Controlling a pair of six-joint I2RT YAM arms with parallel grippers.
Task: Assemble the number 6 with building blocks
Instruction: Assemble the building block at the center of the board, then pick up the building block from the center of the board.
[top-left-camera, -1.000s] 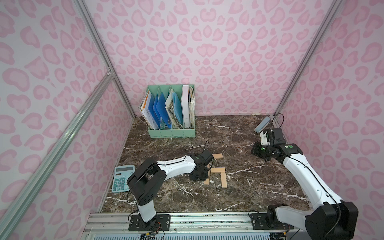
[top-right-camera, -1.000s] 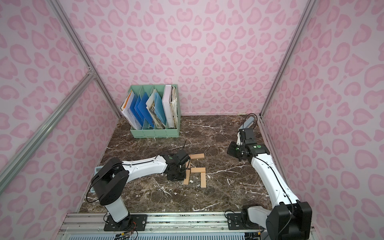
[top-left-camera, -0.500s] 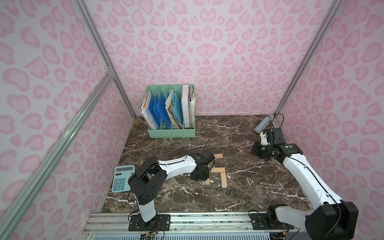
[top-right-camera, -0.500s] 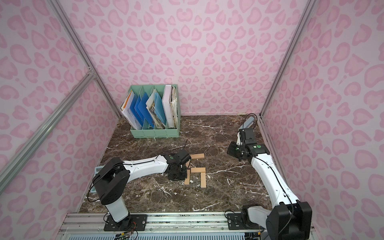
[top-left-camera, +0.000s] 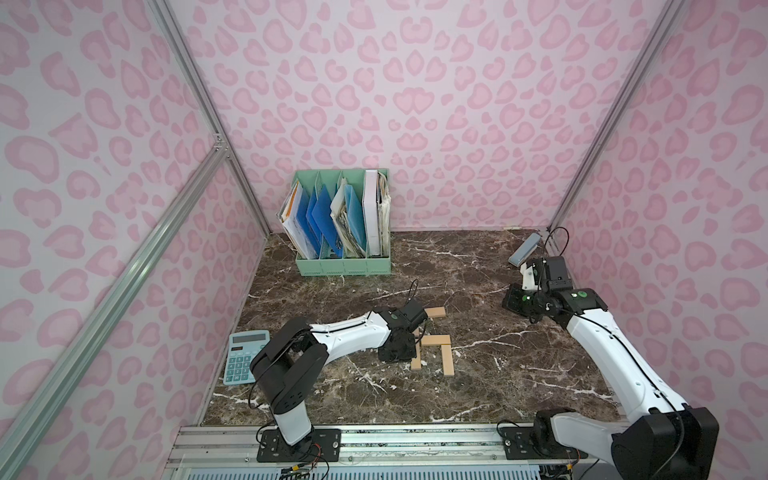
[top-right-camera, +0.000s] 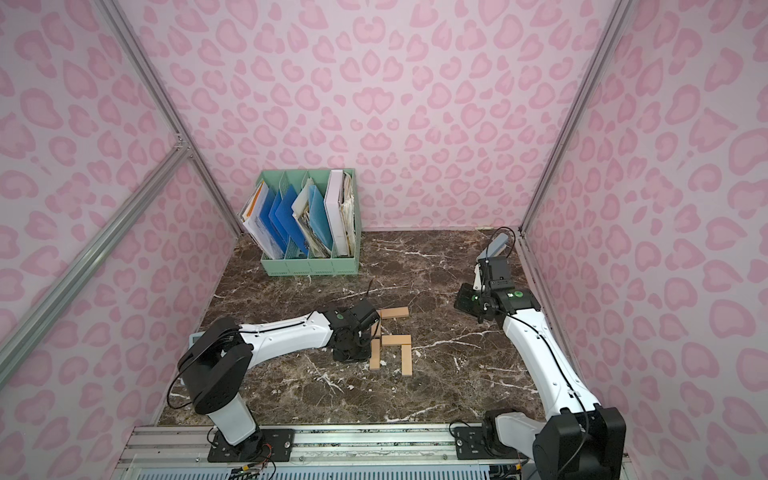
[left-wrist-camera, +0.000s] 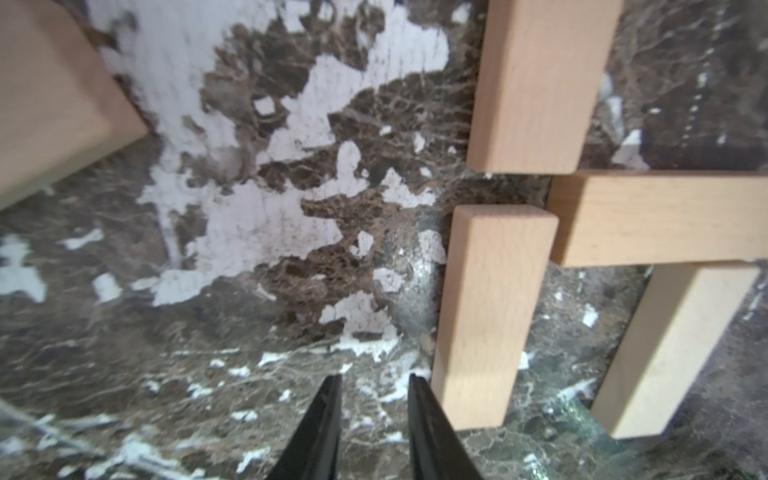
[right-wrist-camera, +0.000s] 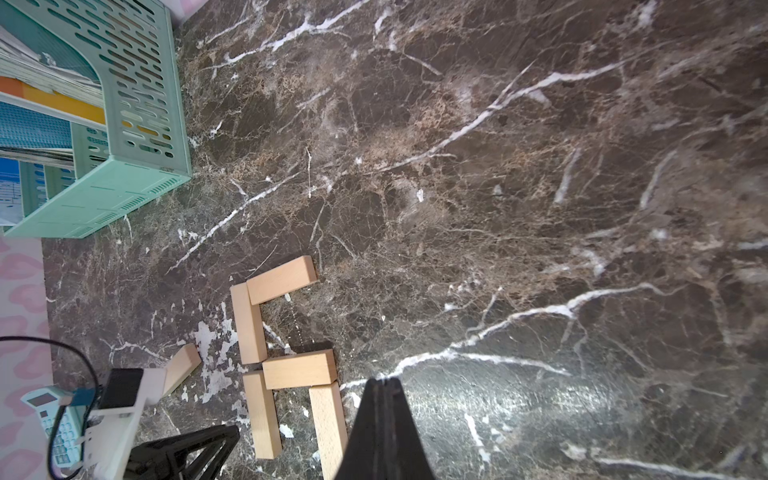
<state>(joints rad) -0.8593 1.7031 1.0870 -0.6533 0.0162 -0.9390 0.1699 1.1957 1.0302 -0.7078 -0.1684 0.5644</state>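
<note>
The left gripper (left-wrist-camera: 374, 390) hangs low with its jaws a little apart and empty, just beside the lower-left plank (left-wrist-camera: 486, 316) of the unfinished six (right-wrist-camera: 299, 369) on the table (top-left-camera: 519, 374). Judging by the open foot, the spare plank (left-wrist-camera: 54, 104) should be gripped across its width, then laid squarely without nudging neighbours. The right gripper (right-wrist-camera: 384, 384) is closed, well apart

Green file rack (top-left-camera: 345, 266), teal calculator (top-left-camera: 243, 361), grey-blue case (top-left-camera: 524, 248), marble tabletop (top-left-camera: 498, 374).
</note>
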